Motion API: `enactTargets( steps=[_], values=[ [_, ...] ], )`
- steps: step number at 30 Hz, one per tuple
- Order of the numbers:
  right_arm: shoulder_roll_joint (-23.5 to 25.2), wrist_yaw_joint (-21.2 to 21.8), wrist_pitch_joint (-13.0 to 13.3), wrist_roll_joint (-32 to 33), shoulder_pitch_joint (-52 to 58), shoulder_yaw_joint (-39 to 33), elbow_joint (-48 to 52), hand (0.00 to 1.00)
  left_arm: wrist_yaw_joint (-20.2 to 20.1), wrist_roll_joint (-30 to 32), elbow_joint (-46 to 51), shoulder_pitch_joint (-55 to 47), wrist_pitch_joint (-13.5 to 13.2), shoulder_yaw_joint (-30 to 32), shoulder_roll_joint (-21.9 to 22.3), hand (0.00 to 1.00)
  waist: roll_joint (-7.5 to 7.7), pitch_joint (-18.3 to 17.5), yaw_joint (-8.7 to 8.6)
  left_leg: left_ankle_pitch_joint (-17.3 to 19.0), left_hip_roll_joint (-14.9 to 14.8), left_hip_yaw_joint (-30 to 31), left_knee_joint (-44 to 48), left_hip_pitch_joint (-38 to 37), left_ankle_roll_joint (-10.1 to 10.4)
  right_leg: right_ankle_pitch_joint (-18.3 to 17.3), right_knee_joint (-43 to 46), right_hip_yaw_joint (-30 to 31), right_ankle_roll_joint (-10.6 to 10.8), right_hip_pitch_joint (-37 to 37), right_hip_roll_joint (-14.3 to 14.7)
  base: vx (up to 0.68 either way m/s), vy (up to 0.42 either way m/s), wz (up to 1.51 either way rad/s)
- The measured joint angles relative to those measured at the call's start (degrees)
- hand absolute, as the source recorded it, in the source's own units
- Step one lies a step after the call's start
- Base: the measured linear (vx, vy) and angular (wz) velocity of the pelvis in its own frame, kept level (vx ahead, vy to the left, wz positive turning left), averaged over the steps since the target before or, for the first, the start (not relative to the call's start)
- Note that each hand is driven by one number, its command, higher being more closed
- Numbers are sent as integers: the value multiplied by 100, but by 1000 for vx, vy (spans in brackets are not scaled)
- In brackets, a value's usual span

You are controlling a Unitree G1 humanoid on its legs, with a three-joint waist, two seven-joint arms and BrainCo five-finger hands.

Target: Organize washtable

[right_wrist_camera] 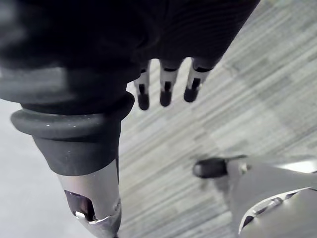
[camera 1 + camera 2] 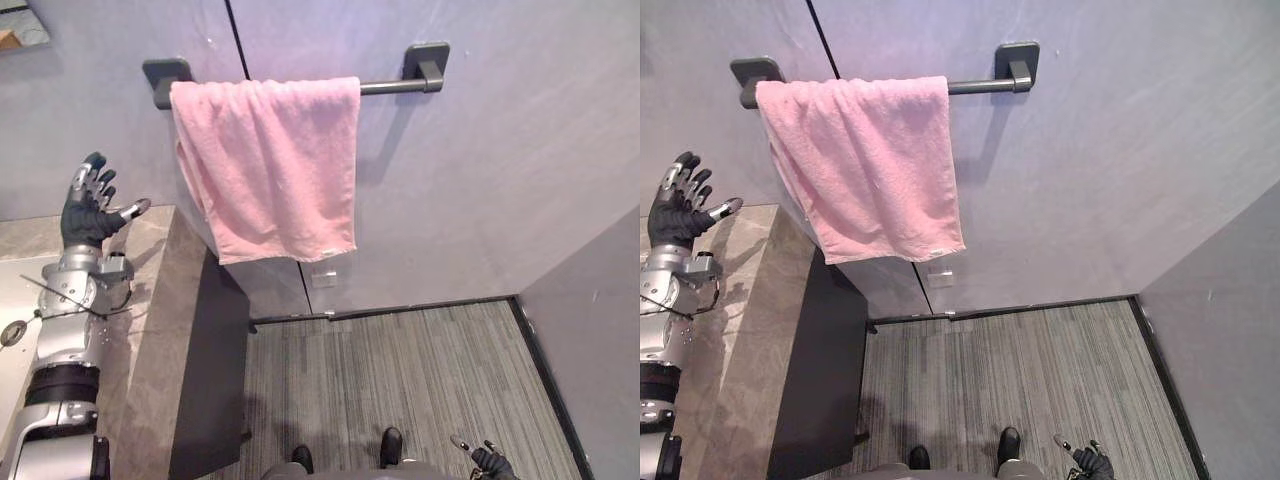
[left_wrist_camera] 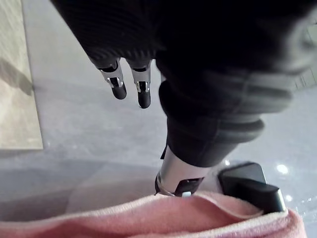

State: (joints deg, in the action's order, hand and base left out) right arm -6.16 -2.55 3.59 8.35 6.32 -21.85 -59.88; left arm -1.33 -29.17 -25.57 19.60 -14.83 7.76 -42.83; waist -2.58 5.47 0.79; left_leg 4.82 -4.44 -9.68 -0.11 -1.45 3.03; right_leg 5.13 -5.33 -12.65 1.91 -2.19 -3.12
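A pink towel (image 2: 268,165) hangs draped over a dark grey wall rail (image 2: 400,86), covering its left half; its left side edge shows in the left wrist view. My left hand (image 2: 88,210) is raised above the marble washtable (image 2: 150,320), left of the towel and apart from it, fingers (image 3: 118,82) spread straight and holding nothing. My right hand (image 2: 490,462) hangs low over the floor at the lower right, fingers (image 1: 166,89) relaxed and empty.
The washtable's dark side panel (image 2: 215,370) drops to a grey striped floor (image 2: 400,380). A grey wall (image 2: 500,180) stands behind the rail, with a small white outlet (image 2: 323,279) low on it. Another grey wall (image 2: 600,330) closes the right side.
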Motion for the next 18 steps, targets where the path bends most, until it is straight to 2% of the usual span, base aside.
enactTargets(
  steps=[6,18],
  values=[
    [0,-1,-6,0,-20,70,-1,0,-113,-51,-9,282,2,-437,-4,0,-51,30,-144,0,20,-18,0,7,0,13,-6,29,14,-21,-17,-9,1,-2],
    [-3,-7,-14,1,-118,221,-14,0,-234,-61,-330,685,80,-975,-28,0,-118,111,-185,-2,41,-167,2,285,-3,120,-18,187,6,-380,-26,-16,-3,-7]
  ],
)
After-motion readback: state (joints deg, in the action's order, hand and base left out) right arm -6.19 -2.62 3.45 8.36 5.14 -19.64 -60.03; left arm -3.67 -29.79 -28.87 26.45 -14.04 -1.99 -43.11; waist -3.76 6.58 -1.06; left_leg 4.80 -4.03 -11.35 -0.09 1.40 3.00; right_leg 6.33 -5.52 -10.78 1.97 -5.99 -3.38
